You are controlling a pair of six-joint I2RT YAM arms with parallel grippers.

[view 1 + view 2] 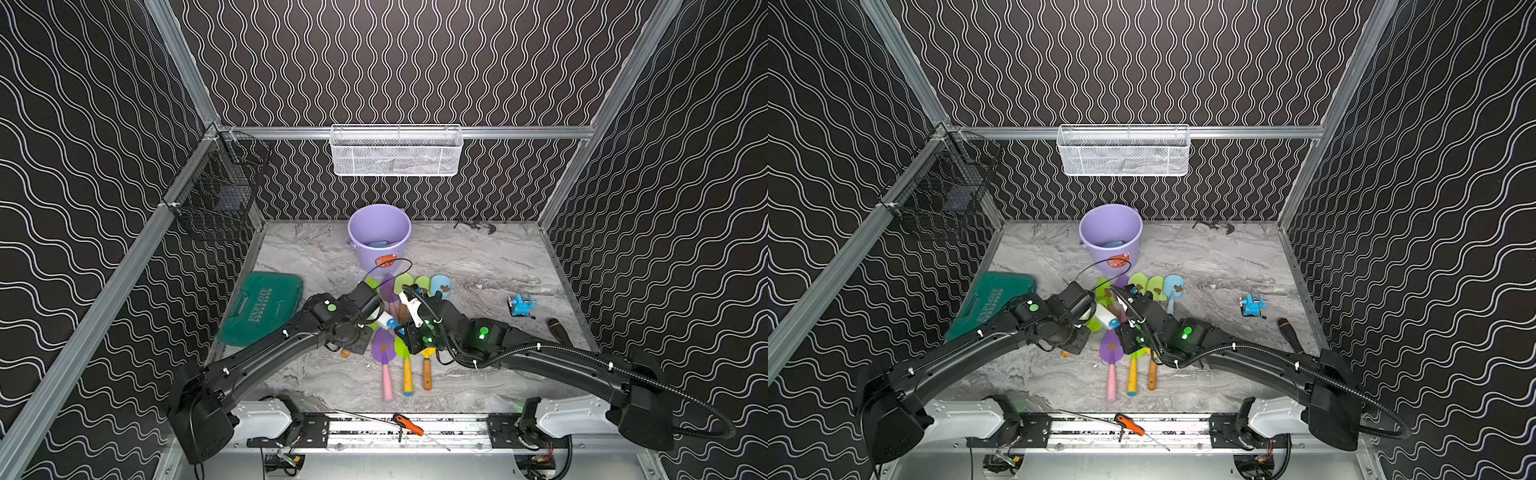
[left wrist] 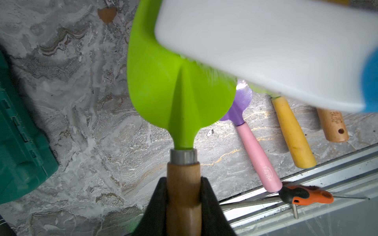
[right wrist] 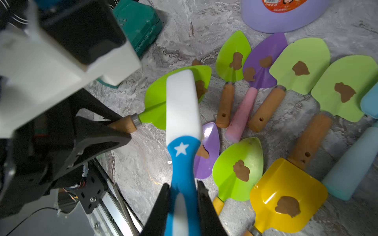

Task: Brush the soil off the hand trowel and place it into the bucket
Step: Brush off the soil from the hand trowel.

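My left gripper (image 2: pixel 183 183) is shut on the wooden handle of a green-bladed hand trowel (image 2: pixel 173 81), holding it well above the marble table. My right gripper (image 3: pixel 182 188) is shut on the blue handle of a white-and-blue brush (image 3: pixel 182 102). The brush head lies across the green blade. A brown clump of soil (image 3: pixel 200 87) sits on that blade beside the brush. Another soil crumb (image 2: pixel 106 14) lies on the table past the blade tip. The lavender bucket (image 1: pixel 379 237) stands upright behind both grippers, with something pale blue inside.
Several other trowels (image 3: pixel 300 67) with soil clumps lie side by side around the grippers, among them a yellow one (image 3: pixel 286 194). A green tool case (image 1: pixel 262 307) lies at the left and a blue vise (image 1: pixel 521 305) at the right. An orange-handled screwdriver (image 1: pixel 409 424) rests on the front rail.
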